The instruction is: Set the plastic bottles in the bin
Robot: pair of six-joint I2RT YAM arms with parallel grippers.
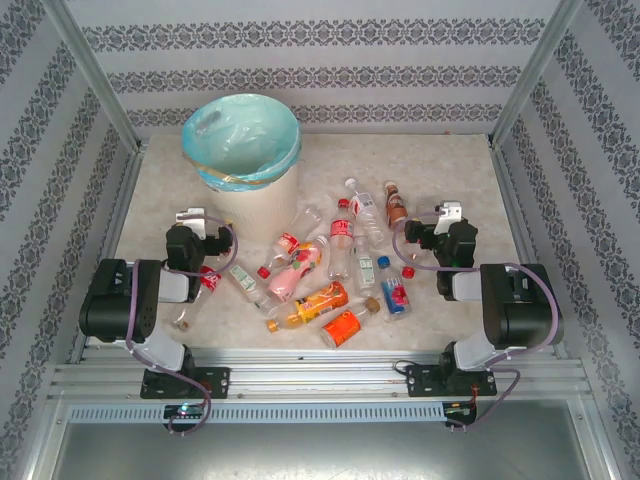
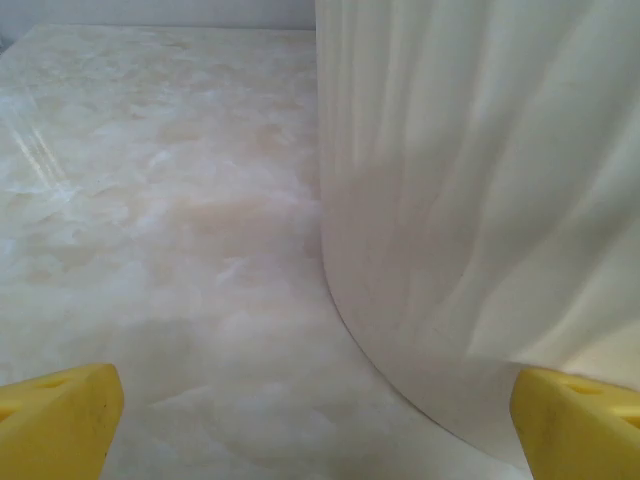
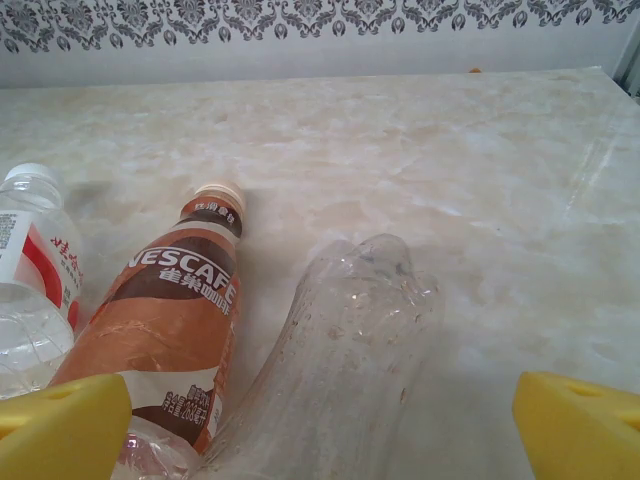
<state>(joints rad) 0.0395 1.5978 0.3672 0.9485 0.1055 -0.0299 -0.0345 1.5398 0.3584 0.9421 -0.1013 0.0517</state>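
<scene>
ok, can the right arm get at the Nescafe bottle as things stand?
Probably yes. The Nescafe bottle lies just ahead-left of the open right tool, with nothing on top of it. A clear bottle lies close alongside.

Illumination: bright, diffuse, from overhead. Shadows on the pale marble-patterned counter (image 1: 450, 170) are short and soft. Left wrist view: mildly hazy, streaked glare near the counter's left edge, soft vertical shading on the round cream-white plastic bin (image 2: 480, 180). The yellow jaws appear defocused.
</scene>
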